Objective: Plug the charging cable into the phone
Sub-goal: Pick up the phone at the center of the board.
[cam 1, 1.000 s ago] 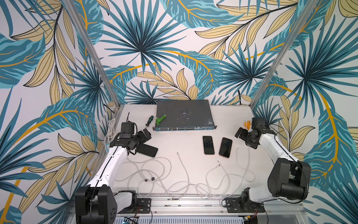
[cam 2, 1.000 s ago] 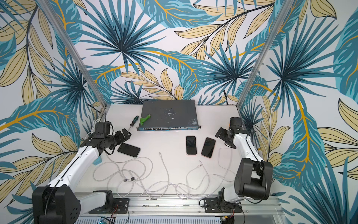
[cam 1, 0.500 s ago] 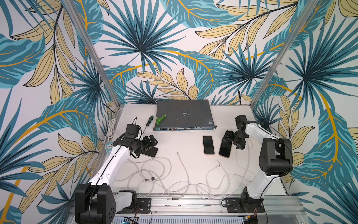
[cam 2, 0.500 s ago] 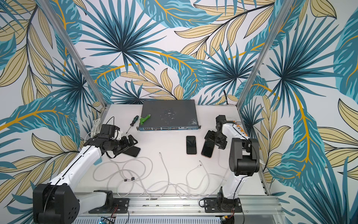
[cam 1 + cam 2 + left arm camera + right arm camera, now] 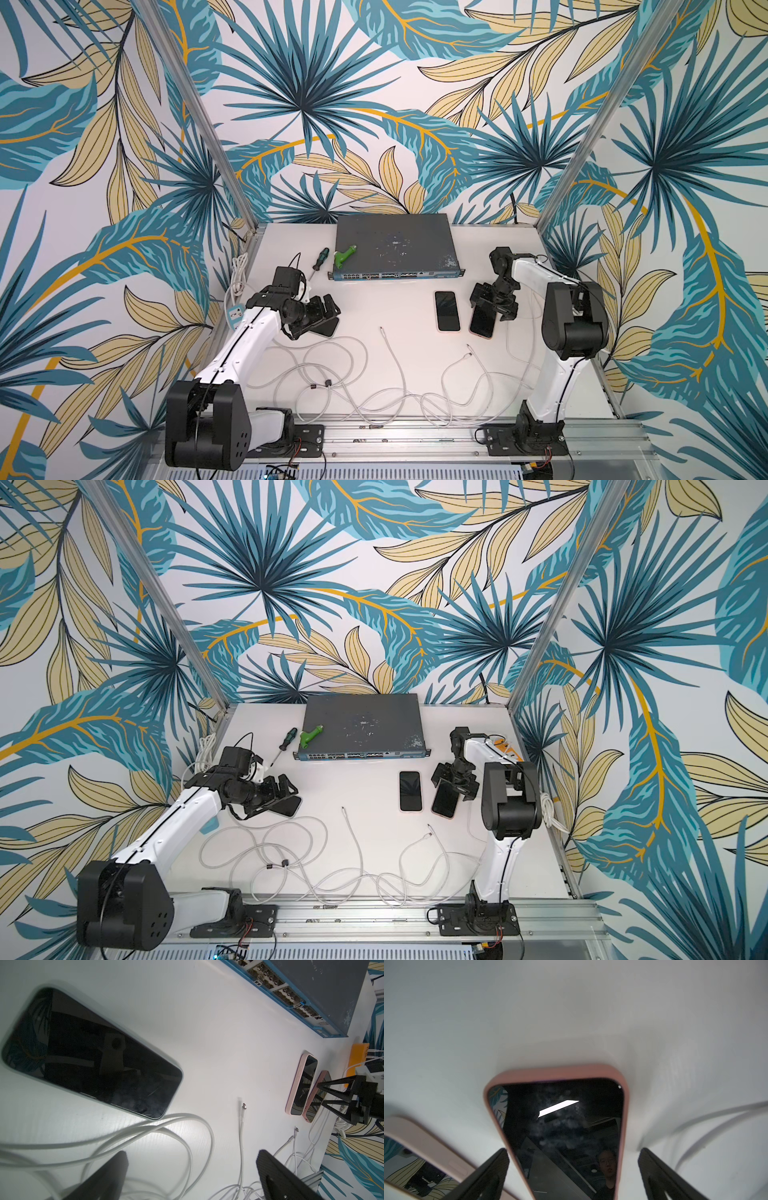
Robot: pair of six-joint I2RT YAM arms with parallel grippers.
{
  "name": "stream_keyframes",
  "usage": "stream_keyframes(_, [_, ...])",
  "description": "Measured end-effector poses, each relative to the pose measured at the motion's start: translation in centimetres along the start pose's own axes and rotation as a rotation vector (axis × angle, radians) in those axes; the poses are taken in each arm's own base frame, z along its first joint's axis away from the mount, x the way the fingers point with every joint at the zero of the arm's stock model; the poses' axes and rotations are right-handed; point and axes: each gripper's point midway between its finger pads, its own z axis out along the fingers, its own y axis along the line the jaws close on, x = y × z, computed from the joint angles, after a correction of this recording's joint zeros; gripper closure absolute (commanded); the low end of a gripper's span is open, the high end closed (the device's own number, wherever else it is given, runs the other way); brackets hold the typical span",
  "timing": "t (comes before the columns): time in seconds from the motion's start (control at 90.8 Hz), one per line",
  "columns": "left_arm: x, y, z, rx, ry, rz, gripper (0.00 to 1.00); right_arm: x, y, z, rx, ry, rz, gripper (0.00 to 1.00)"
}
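Where the dark-pink phone [image 5: 562,1126] lay flat, screen up, right of centre on the white table [image 5: 395,299], the right gripper [image 5: 574,1150] stood spread wide and empty, fingers [image 5: 488,1178] straddling one short end, contact indeterminate. Charging cable [image 5: 241,1130]: loose, plug end free on bare tabletop between a paler pink phone [image 5: 447,311], just beside the first, and a pale-cased phone [image 5: 91,1053] at left. Left gripper [image 5: 191,1152]: likewise agape, empty, above that phone's edge; network switch [image 5: 392,245] bounded the far side, bare table before it.
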Motion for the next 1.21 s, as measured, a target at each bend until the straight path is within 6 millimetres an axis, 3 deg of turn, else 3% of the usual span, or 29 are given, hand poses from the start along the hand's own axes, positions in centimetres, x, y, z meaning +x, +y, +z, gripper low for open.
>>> stream_keyframes(0.242, [0.4, -0.2, -0.1, 0.008, 0.022, 0.010, 0.00, -0.1, 0.2, 0.3, 0.033, 0.034, -0.009, 0.02])
stream_keyframes(0.562, [1.0, -0.8, 0.2, 0.042, 0.083, 0.025, 0.00, -1.4, 0.9, 0.4, 0.047, 0.055, -0.063, 0.39])
stream_keyframes(0.793, [2.2, -2.5, 0.4, 0.092, 0.123, 0.066, 0.00, -1.8, 1.1, 0.2, 0.048, 0.051, -0.091, 0.44])
stream_keyframes(0.958, [4.1, -6.2, 0.6, 0.162, 0.175, 0.179, 0.00, -2.4, 2.0, -1.1, 0.000, 0.003, -0.109, 0.46])
stream_keyframes(1.212, [5.7, -16.6, 1.7, 0.317, 0.191, 0.457, 0.05, -2.9, 5.2, -9.0, -0.226, -0.153, -0.129, 0.48])
